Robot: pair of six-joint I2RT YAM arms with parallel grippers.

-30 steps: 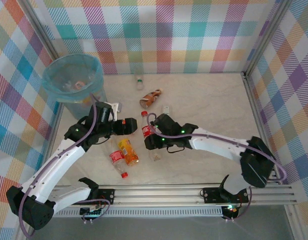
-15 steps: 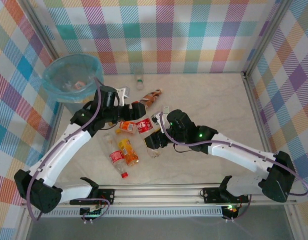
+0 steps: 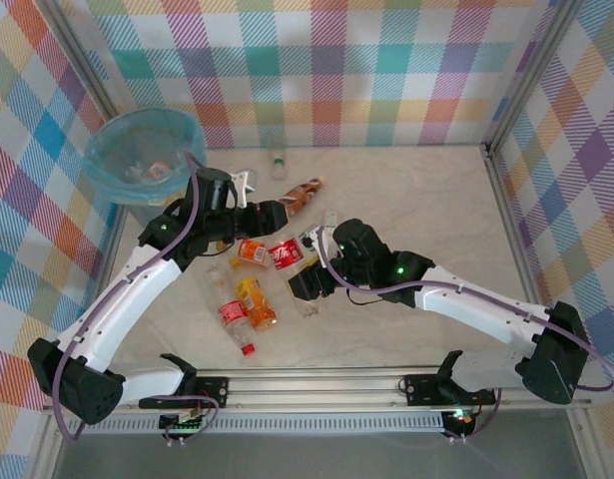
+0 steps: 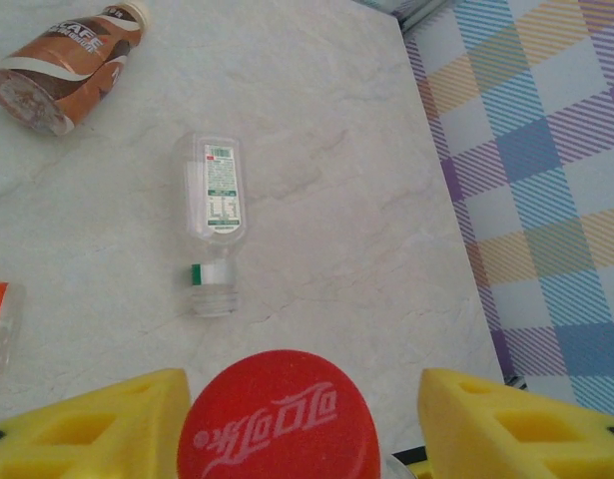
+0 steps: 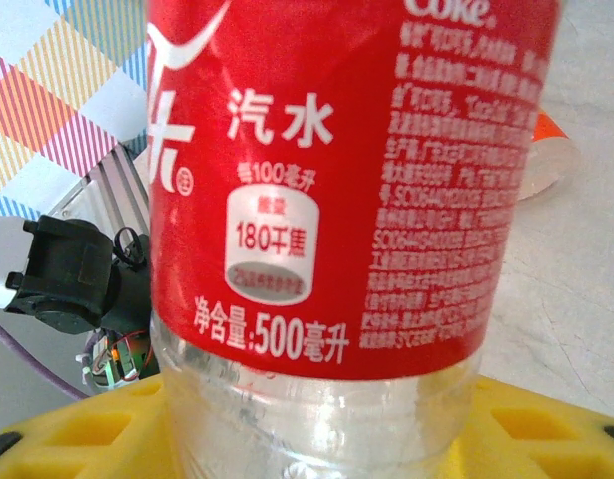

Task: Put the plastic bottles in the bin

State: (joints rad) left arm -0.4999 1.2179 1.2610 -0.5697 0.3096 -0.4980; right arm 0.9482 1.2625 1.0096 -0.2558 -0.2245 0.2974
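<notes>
1 bottle in play: Coke bottle (image 3: 285, 252) up off the surface (image 3: 416, 200), clamped around its clear lower body by the right claw (image 5: 316, 439), red label square to the lens. Over at the left claw (image 4: 303, 417), fingers (image 4: 97, 424) apart either side of the red cap (image 4: 277, 424), not pinching yet. Looks like a handover. Best to centre that cap between the fingers, close square and firm just under the cap's rim, and only then loosen the right side. No early release, or risk a drop onto the loose bottles (image 3: 255, 302) underneath. After that, up and across to the bin (image 3: 105, 178), back-left and well apart from here, letting go above its open mouth.
</notes>
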